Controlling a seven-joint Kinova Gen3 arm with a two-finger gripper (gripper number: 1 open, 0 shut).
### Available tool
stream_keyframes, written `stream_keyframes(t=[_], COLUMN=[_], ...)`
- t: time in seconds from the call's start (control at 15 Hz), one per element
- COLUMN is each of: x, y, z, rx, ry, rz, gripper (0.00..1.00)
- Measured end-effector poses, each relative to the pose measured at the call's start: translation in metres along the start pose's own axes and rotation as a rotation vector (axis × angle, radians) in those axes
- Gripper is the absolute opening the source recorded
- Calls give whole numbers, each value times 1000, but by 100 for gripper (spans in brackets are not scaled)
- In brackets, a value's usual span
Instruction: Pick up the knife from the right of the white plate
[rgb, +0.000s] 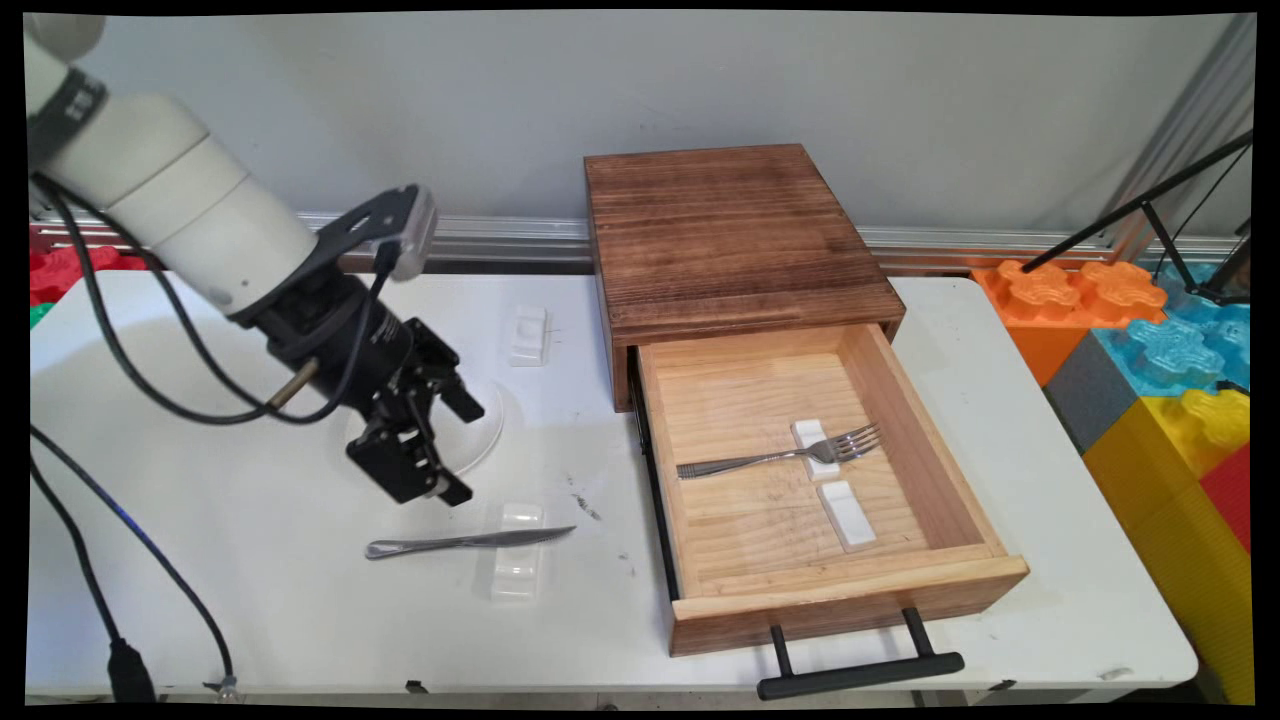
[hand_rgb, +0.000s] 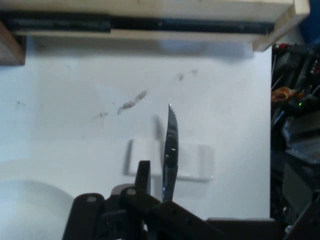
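White table (rgb: 250, 600) before a grey wall, with coloured foam blocks (rgb: 1160, 340) at its right end. A dark wooden box (rgb: 730, 240) stands at the back, and its pale drawer (rgb: 985, 585) is drawn fully out toward the near side by a black handle (rgb: 860, 675). Inside, a fork (rgb: 780, 458) lies with its neck across a small white rest (rgb: 812, 440), which keeps the tines off the wood; a second rest (rgb: 848, 514) beside it is bare. On the table left of the drawer, a knife (rgb: 465, 542) lies across a white rest (rgb: 518, 560), handle to the left, so that the blade is raised. Another rest (rgb: 528, 335) sits farther back. The gripper (rgb: 440, 490) hangs tilted well above and behind the knife's handle, not touching it. A round white bowl (rgb: 480, 425) lies under the gripper, mostly hidden by it. In the hand view, the linkage covers the knife's (hand_rgb: 170, 150) handle; only one finger (hand_rgb: 143, 175) shows, so whether the fingers are spread or pressed together cannot be told. The drawer's interior is cut off there.
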Motion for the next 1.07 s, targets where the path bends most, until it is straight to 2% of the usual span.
stream_keyframes(t=[0.4,1.07], x=[-31,-67], y=[0,-2], z=[18,63], rx=[-4,41], ry=[-46,-95], rz=[56,78], gripper=[100,100])
